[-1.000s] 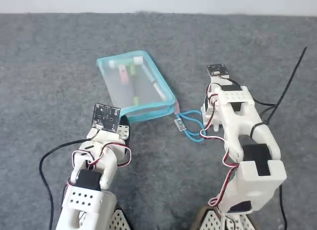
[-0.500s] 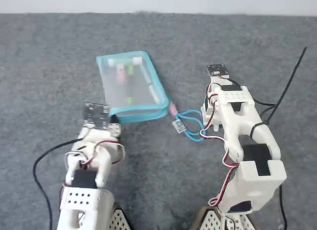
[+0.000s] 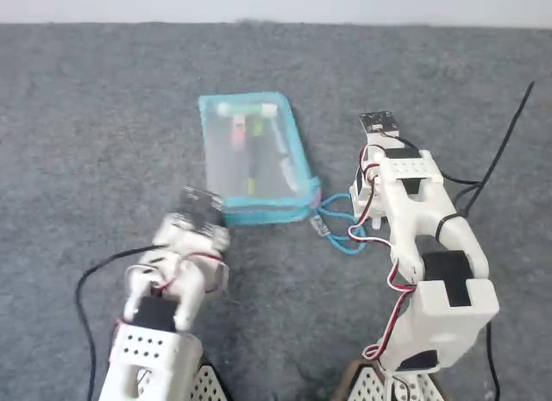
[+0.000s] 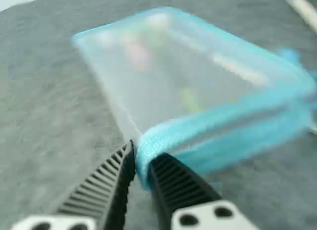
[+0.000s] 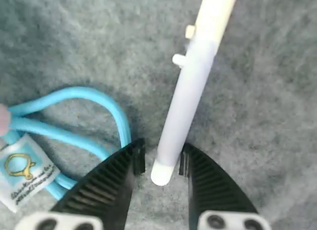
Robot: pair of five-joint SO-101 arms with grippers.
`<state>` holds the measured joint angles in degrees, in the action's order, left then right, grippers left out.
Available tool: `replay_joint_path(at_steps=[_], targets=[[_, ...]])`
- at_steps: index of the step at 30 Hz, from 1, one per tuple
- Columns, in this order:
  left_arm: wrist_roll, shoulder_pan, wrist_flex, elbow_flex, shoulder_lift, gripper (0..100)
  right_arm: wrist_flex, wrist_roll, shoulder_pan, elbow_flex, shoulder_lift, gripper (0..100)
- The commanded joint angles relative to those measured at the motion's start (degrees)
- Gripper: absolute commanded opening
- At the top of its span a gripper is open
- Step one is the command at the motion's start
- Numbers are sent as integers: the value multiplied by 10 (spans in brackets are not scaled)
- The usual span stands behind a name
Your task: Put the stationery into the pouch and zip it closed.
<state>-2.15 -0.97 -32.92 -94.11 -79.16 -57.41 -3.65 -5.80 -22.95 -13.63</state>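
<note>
One pouch (image 3: pixel 254 159) lies on the grey surface (image 3: pixel 103 99) between the two arms. It has translucent sides with a turquoise trim. Through its wall we make out several pieces of stationery: a pink one (image 3: pixel 238 134), a green one (image 3: pixel 256 151) and a white one (image 3: pixel 283 155), all lying roughly along its length. We cannot tell whether the zip along its near edge is fully shut. The left tool (image 4: pixel 141 170) is clamped on the pouch's near corner, with the turquoise edge pinched between its ribbed jaws.

Compared with half a second ago, the pouch has slid toward the right arm and turned, so its long sides now run more nearly straight away from the arms. The left arm has swung the same way with it. The blue cord (image 3: pixel 341 233) at the pouch's corner has bunched up closer to the right arm, which has not moved.

One white pen (image 5: pixel 190 86) lies on the surface outside the pouch. The right tool (image 5: pixel 158 161) stands around the pen's end, jaws parted, one on each side with a thin gap on both. Just beside that tool the cord loops past, carrying a small white tag (image 5: pixel 22 170). In the high view the left arm's wrist board (image 3: pixel 203 211) sits over the pouch's near corner. A black cable (image 3: pixel 504 151) trails across the surface beyond the right arm.
</note>
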Motion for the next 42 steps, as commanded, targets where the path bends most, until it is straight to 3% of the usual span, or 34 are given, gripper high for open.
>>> replay_joint_path(at_steps=[1, 7, 10, 13, 21, 32, 36, 42], targets=[[55, -86, 18, 44, -9, 12, 13, -4, 5, 19, -13, 124], [6, 11, 13, 24, -9, 12, 12, -4, 6, 19, -13, 123], [4, 10, 13, 24, -9, 12, 11, 0, 6, 19, -13, 100], [4, 12, 13, 23, -9, 12, 12, 27, 15, 19, -11, 2], [4, 15, 17, 22, -9, 12, -37, 22, 44, 18, 34, 7], [6, 15, 44, 10, -9, 12, -23, -54, 21, -231, 475, 7], [5, 15, 71, -3, -9, 12, -62, -128, -53, -310, 647, 7], [5, 15, 70, -4, -9, 12, -220, -229, -163, -322, 828, 7]])
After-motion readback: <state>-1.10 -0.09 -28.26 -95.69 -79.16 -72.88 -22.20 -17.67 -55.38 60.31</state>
